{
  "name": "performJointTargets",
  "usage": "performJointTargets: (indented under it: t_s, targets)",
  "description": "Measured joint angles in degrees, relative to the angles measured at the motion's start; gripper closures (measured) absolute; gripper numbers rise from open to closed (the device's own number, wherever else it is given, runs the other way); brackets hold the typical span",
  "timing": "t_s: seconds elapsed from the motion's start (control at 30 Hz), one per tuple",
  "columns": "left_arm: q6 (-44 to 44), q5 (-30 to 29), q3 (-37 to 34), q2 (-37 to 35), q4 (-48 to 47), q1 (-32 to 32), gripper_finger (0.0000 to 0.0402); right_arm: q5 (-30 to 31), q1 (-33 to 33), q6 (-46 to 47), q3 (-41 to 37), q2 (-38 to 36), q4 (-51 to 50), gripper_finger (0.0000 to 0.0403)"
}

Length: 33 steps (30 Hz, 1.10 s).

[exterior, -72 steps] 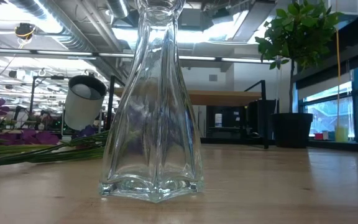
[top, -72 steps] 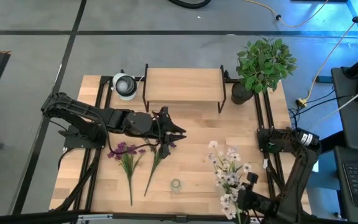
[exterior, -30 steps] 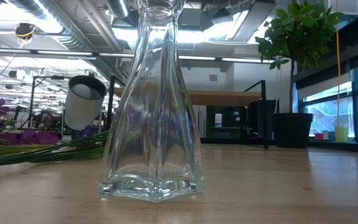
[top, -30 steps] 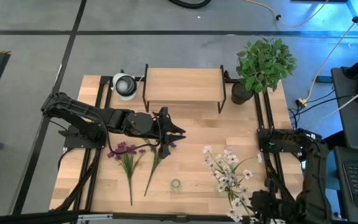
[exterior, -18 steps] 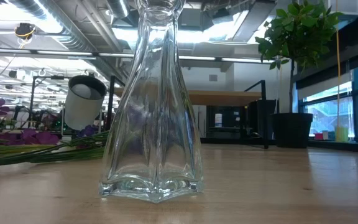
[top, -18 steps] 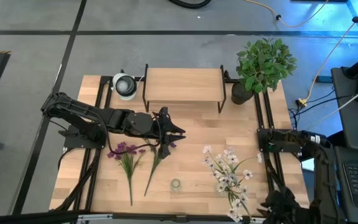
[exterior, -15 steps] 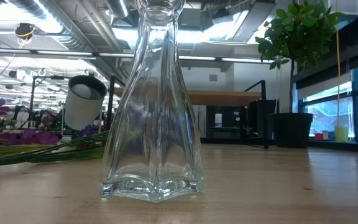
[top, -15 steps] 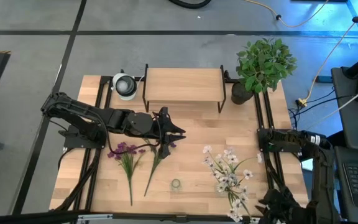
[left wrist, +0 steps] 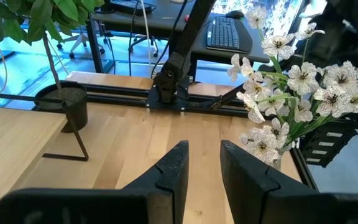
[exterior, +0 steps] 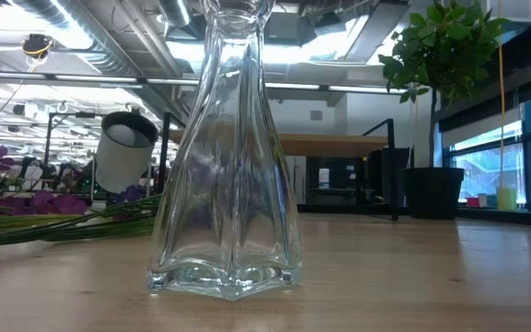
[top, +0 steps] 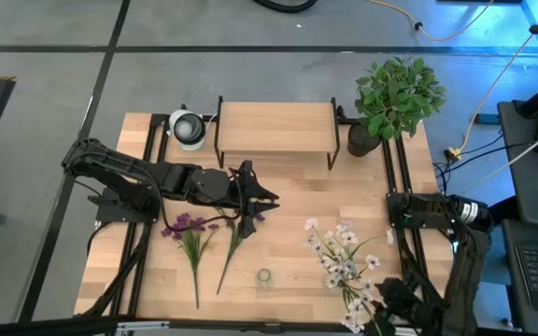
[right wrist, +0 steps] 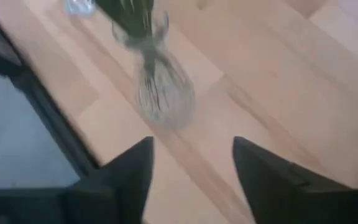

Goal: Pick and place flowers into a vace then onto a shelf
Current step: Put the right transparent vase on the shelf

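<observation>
Purple-blossomed flowers (top: 194,238) (exterior: 26,207) lie flat on the table's left half. My left gripper (top: 260,201) (left wrist: 204,165) hovers open over their blossom ends and touches nothing. The white spray (top: 342,257) (left wrist: 291,93) stands with its stalks in a glass vase (right wrist: 163,96) near the table's near right corner. My right gripper (top: 386,301) (right wrist: 191,168) is open just right of that vase, fingers apart from it. An empty glass vase (top: 264,276) (exterior: 229,166) stands at the near edge. The shelf (top: 276,128) (exterior: 339,140) stands at the far edge.
A bushy potted plant (top: 395,98) stands right of the shelf, and a white cup-shaped object (top: 187,128) stands to its left. Black frame rails (top: 395,187) run along the table's left and right sides. Bare wood lies between the shelf and the flowers.
My right arm has swung a little toward the table's right edge and come back toward the white spray. The spray and both vases have stayed in place.
</observation>
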Motion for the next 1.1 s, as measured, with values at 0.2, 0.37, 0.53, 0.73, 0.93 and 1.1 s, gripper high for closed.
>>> performJointTargets:
  t_s: [0.2, 0.37, 0.53, 0.73, 0.93, 1.1]
  targets:
    - [0.0, 0.0, 0.0, 0.0, -0.1, 0.0, 0.0315, 0.3, -2.9, -2.8, -4.5, 0.0, 2.7, 0.0098]
    - [0.0, 0.0, 0.0, 0.0, -0.2, 0.0, 0.0315, 1.1, -5.3, -6.9, -7.9, 0.0, 9.6, 0.0079]
    - [0.0, 0.0, 0.0, 0.0, -0.4, 0.0, 0.0315, 8.0, -6.9, -15.5, -10.3, 0.0, 20.3, 0.0078]
    - [0.0, 0.0, 0.0, 0.0, -1.6, 0.0, 0.0315, 12.1, -8.3, -16.2, -11.3, 0.0, 20.0, 0.0078]
    - [0.0, 0.0, 0.0, 0.0, -2.1, 0.0, 0.0316, 16.2, -9.5, -16.3, -11.3, 0.0, 19.1, 0.0087]
    - [0.0, 0.0, 0.0, 0.0, -2.1, 0.0, 0.0315, 16.3, -10.0, -16.4, -11.3, 0.0, 19.1, 0.0137]
